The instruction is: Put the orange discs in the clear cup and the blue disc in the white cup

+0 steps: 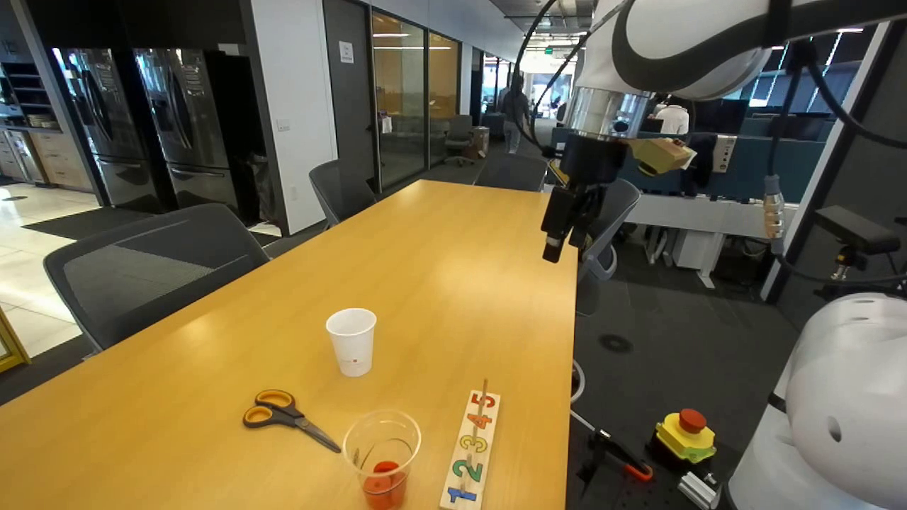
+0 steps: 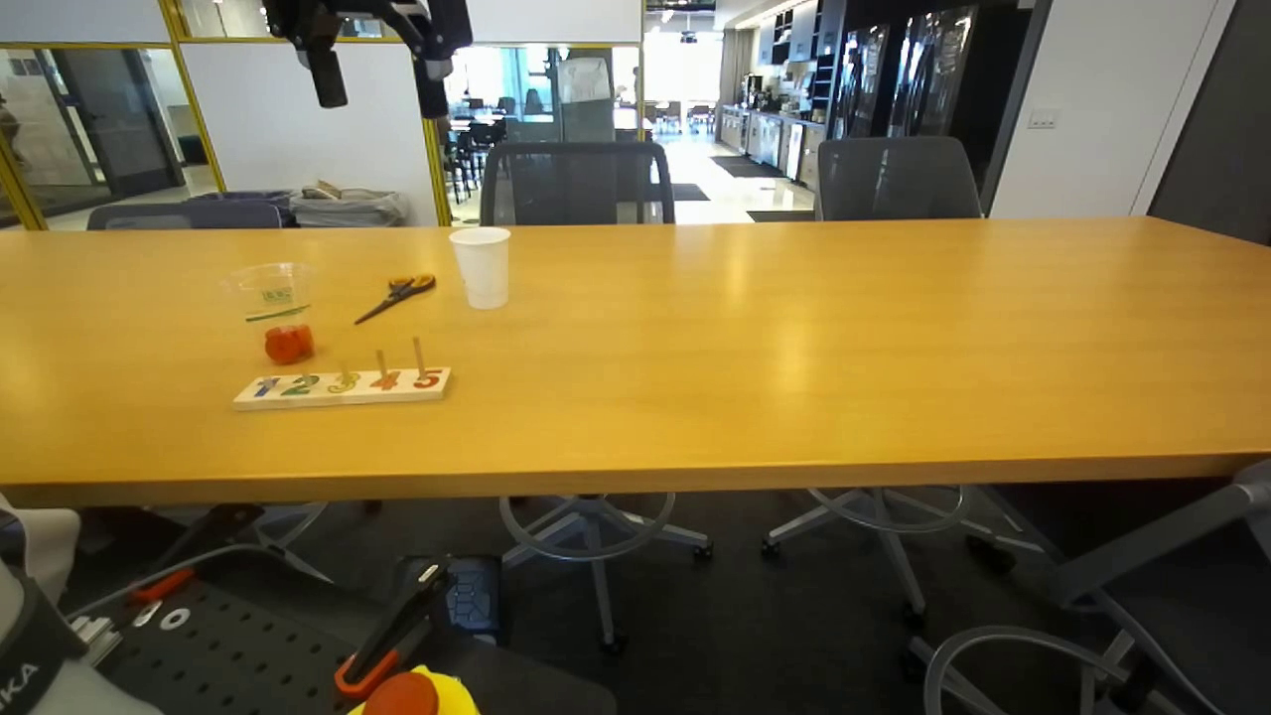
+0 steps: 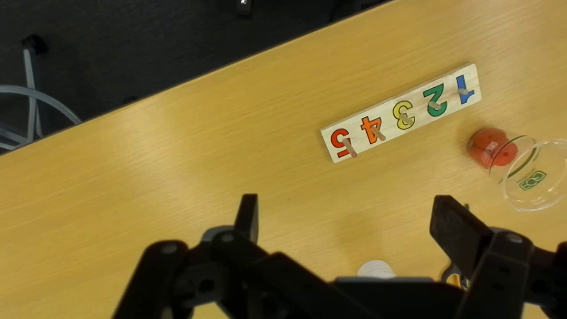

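Observation:
The clear cup (image 1: 358, 449) stands upright on the table, also in an exterior view (image 2: 273, 293) and the wrist view (image 3: 533, 177). The orange discs (image 1: 383, 483) lie inside at its bottom, also visible in the wrist view (image 3: 491, 148). The white cup (image 1: 353, 343) stands upright, also in an exterior view (image 2: 484, 268); in the wrist view only part of it (image 3: 375, 269) shows behind the gripper. The blue disc is hidden or out of view; the white cup's inside bottom cannot be seen. My gripper (image 3: 346, 197) is open and empty, high above the table (image 2: 382, 104).
A wooden board with numbers and pegs (image 1: 473, 450) lies beside the clear cup, near the table's edge; its pegs are bare. Orange-handled scissors (image 1: 287, 418) lie between the cups, nearer the far side. Chairs (image 2: 576, 184) stand around the table (image 1: 453, 241).

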Tool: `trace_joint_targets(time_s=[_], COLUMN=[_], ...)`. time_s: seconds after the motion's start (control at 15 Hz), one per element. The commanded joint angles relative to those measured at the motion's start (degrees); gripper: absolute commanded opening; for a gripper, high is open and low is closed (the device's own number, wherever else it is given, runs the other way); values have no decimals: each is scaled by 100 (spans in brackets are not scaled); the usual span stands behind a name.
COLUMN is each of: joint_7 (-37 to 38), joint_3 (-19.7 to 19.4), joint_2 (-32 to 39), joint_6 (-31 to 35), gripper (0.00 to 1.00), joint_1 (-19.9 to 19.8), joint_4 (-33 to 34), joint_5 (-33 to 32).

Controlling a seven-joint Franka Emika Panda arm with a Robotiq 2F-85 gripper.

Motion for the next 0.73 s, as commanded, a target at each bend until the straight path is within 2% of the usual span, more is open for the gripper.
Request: trace_joint_targets(time_s=[0.0, 0.67], joint_7=[-57, -5], joint_3=[-132, -191], joint_2=[-462, -370], joint_6=[-42, -31], gripper=[100, 100], joint_1=[15, 51], joint_4=[-263, -286], joint_5=[-137, -143])
